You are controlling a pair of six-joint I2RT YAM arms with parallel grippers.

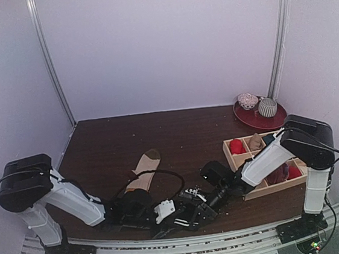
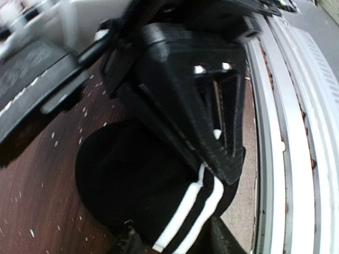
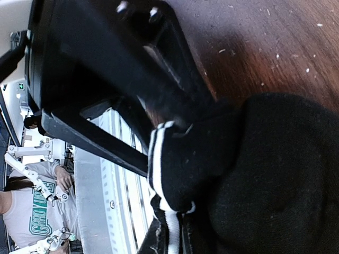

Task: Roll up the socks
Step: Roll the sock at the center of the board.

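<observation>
The short black sock [image 2: 132, 180] with white cuff stripes lies bunched on the brown table by the front rail. It also shows in the right wrist view [image 3: 275, 174]. My left gripper [image 2: 177, 241] has the striped cuff between its fingers and is open around it. My right gripper [image 3: 175, 241] is shut on the striped cuff edge from the other side. Both grippers meet low at the table's front middle, the left gripper [image 1: 166, 212] beside the right gripper [image 1: 192, 202], and they hide the black sock in the top view. The long tan sock [image 1: 144, 172] lies flat behind them, untouched.
A wooden compartment box [image 1: 273, 189] with small red and tan bundles stands at the right. A red plate [image 1: 260, 119] with two patterned cups is at the back right. A metal rail [image 1: 182, 247] runs along the front edge. A black cable [image 1: 165, 173] loops over the tan sock.
</observation>
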